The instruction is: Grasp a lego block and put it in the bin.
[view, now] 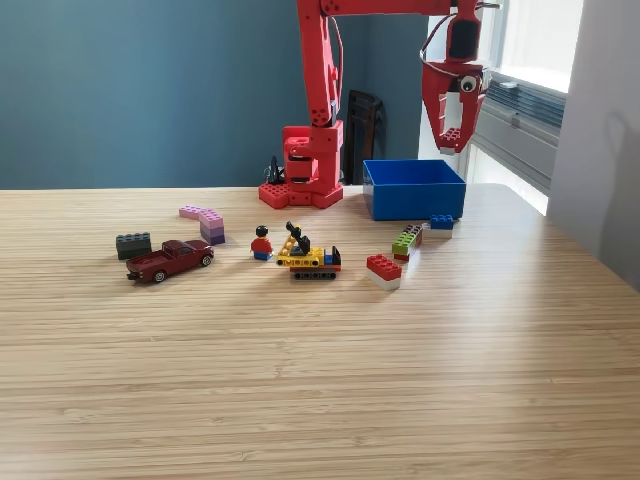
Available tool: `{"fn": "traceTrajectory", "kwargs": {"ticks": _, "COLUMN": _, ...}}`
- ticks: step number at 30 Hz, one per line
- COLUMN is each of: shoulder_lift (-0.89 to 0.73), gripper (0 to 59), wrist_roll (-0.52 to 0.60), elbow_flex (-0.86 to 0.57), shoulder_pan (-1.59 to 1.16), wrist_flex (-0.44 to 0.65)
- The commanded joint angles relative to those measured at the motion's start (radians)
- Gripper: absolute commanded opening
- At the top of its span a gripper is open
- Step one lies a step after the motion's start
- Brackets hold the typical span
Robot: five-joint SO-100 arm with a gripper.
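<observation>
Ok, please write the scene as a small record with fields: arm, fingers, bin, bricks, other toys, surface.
arm: red arm, base behind the toys, reaching toward the exterior view's right
fingers: gripper hangs above the bin, fingers nearly closed, holding a small object
bin: blue bin, inside not visible
bricks: red brick, green brick, blue brick in front of the bin; purple bricks and dark grey brick on the exterior view's left
other toys: dark red car, minifigure, yellow vehicle
surface: wooden table
</observation>
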Motion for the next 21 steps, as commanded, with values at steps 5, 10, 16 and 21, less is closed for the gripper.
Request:
{"fn": "traceTrajectory", "kwargs": {"ticks": 5, "shoulder_lift": 0.049, "gripper": 26.0, "wrist_roll": -0.008, "elbow_flex": -0.015, "shoulder_pan": -0.012, "wrist_flex": 0.028}}
{"fn": "traceTrajectory", "kwargs": {"ticks": 10, "shoulder_lift": 0.049, "gripper": 17.2, "wrist_roll": -0.008, "elbow_flex": -0.052, "shoulder_pan": -0.006, "wrist_flex": 0.029}}
{"fn": "traceTrajectory", "kwargs": {"ticks": 16, "shoulder_lift": 0.049, "gripper": 0.1, "wrist_roll": -0.006, "elbow_flex": -0.123, "shoulder_pan": 0.107, "wrist_flex": 0.028}}
{"fn": "traceTrajectory", "kwargs": {"ticks": 21, "shoulder_lift": 0.049, "gripper": 0.1, "wrist_roll": -0.031, "elbow_flex": -0.189, "shoulder_pan": 0.328, "wrist_flex": 0.029}}
